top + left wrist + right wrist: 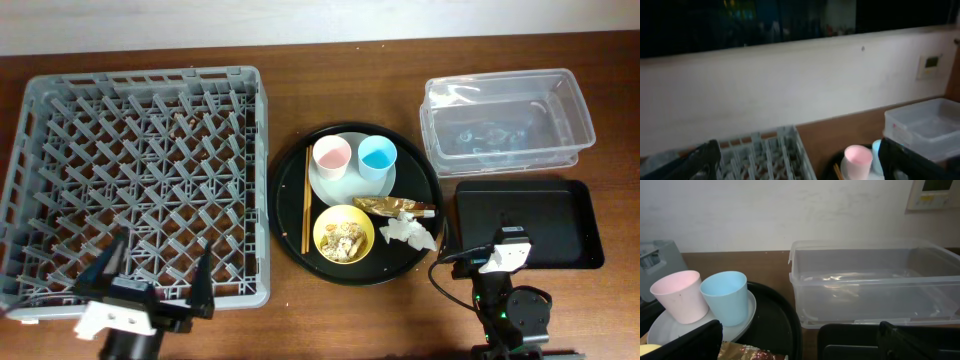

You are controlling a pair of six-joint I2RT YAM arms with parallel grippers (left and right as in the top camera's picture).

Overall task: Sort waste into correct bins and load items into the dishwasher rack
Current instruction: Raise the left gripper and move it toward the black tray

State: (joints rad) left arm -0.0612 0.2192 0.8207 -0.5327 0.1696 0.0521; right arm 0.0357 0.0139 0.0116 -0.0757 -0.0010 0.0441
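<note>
On the round black tray (420, 185) at the middle of the worktop sits everything you have to move. Toward its far side the pale plate (340, 190) carries the pink cup (331, 156) and the blue cup (378, 156), upright and side by side. Expect both to be light, stiff and smooth, so take one by its rim, one finger inside and one outside. The plate looks thin and low, and I judge you cannot reach its edge cleanly until the cups are off.

Toward the tray's near side the yellow bowl (321, 228) holds the food scraps (346, 241). These look crumbly and will not stand a pinch, so grip the bowl's rim and tip it. Just beside the bowl, on the tray's bin side, lies the crumpled tissue (408, 233): soft, nearly weightless, best taken on a raised fold. The foil wrapper (392, 206) lies touching it, toward the tray's centre. It is likely slippery and crackly, so go for a puckered end. The chopsticks (306, 205) lie along the tray's rack side, thin and apt to roll; pinch both together at mid-length.

Your left pincer (155, 268) hangs with fingers apart over the dishwasher rack (140, 78), well apart from the tray. Your right pincer (800, 330) is also spread and empty, over the shallow black bin (565, 225) just off the tray, with the clear tub (500, 150) beyond.
</note>
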